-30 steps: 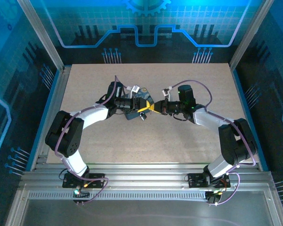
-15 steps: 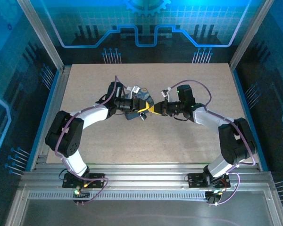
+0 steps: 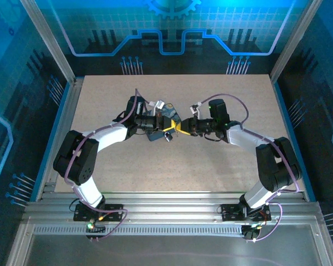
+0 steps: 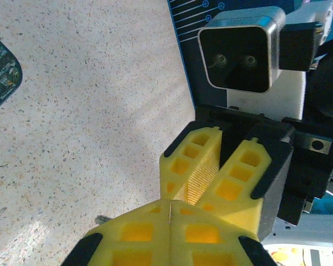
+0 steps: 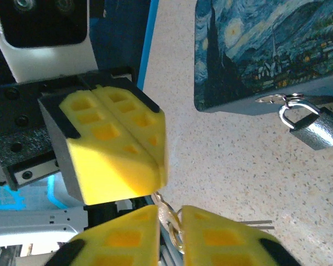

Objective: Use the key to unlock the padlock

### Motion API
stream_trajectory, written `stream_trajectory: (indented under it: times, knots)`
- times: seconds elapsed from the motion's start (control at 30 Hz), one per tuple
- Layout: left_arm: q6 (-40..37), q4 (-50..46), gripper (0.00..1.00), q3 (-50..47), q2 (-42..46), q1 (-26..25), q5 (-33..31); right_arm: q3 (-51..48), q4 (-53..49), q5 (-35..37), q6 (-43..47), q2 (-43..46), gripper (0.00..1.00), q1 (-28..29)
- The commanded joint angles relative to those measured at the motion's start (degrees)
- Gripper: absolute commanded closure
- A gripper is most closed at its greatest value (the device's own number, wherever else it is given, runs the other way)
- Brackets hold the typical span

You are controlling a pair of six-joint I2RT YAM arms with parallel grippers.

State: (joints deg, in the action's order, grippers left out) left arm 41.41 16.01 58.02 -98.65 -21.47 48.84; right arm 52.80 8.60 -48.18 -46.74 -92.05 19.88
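Note:
The two grippers meet tip to tip above mid-table, beside the box. The key (image 5: 167, 212), thin and silvery on a small ring (image 5: 178, 235), runs from between my right gripper's fingers up to the left gripper's fingertips. My left gripper (image 4: 171, 208) (image 5: 155, 163) (image 3: 172, 128) is shut, a thin metal edge showing in its seam. The right gripper (image 5: 169, 215) (image 3: 182, 128) stands slightly open around the key and ring. The padlock (image 5: 316, 133) (image 3: 167, 136), grey with a silvery shackle, hangs closed from the box's hasp, just to the left of where the grippers meet.
The dark box (image 5: 250, 50) (image 3: 159, 124) with the blue swirl picture lies on the speckled table (image 3: 211, 160); one of its corners (image 4: 0, 72) shows in the left wrist view. Metal frame rails (image 3: 66, 111) and blue walls border the table.
The left gripper has closed onto the key, and the right gripper's jaws have parted a little. Both arms have stayed almost in place.

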Motion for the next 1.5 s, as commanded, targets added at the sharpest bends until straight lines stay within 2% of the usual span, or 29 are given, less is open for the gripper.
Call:
stream_trajectory:
  times: [0.0, 0.67, 0.8, 1.03, 1.27, 1.37, 1.47]
  knots:
    - [2.7, 4.7, 1.00, -0.9, -0.1, 0.1, -0.8, -2.1, 6.2, -1.3, -4.3, 1.3, 0.78, -0.7]
    - [7.0, 10.4, 1.00, -2.5, -0.9, 0.2, -1.1, -3.7, 13.5, -1.5, -8.7, 0.4, 0.80, 0.5]
    - [7.1, 10.4, 1.00, -2.6, -0.9, 0.2, -1.3, -3.5, 13.5, -1.6, -8.7, 0.2, 0.82, 0.8]
    - [8.5, 12.4, 1.00, -2.9, -1.3, 0.2, -1.4, -3.9, 14.1, -1.5, -9.2, -0.1, 0.81, 1.0]
    - [8.7, 12.7, 1.00, -3.5, -1.1, 0.2, -1.5, -4.3, 16.1, -1.2, -10.1, -0.1, 0.90, 1.1]
    - [8.8, 12.9, 1.00, -3.9, -1.0, 0.2, -1.9, -4.8, 18.9, -1.4, -11.8, -0.5, 0.99, 1.2]
    - [9.0, 13.4, 1.00, -4.1, -1.0, 0.3, -2.1, -5.7, 21.4, -1.2, -13.0, -0.5, 1.00, 1.2]
